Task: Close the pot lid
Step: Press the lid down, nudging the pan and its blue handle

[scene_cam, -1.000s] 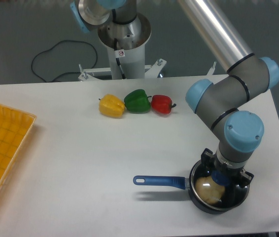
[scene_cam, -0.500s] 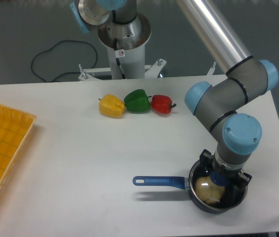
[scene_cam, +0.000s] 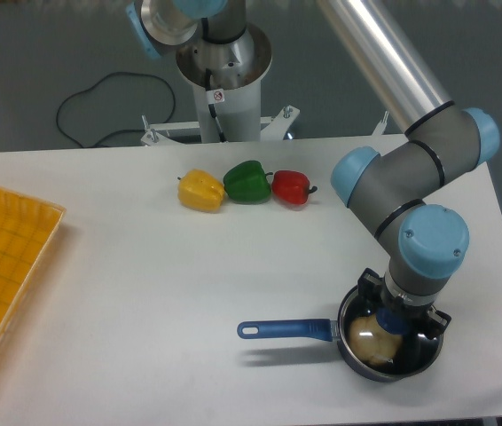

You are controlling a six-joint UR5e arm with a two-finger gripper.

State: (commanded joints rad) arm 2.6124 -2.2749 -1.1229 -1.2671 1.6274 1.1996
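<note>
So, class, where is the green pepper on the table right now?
The green pepper sits toward the table's far edge, the middle of a row of three, between the yellow pepper and the red pepper, just before the robot's base.

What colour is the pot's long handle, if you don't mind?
Blue; the handle shows clearly in the fixed camera view.

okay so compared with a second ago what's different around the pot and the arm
Little has changed. The pot has slid slightly left, seen at its blue handle, and the arm's wrist over it has drifted left with it. The gripper is down at the lid, whose blue knob it hides; its grip cannot be judged. The yellow pepper, green pepper, red pepper and yellow tray stayed put.
</note>
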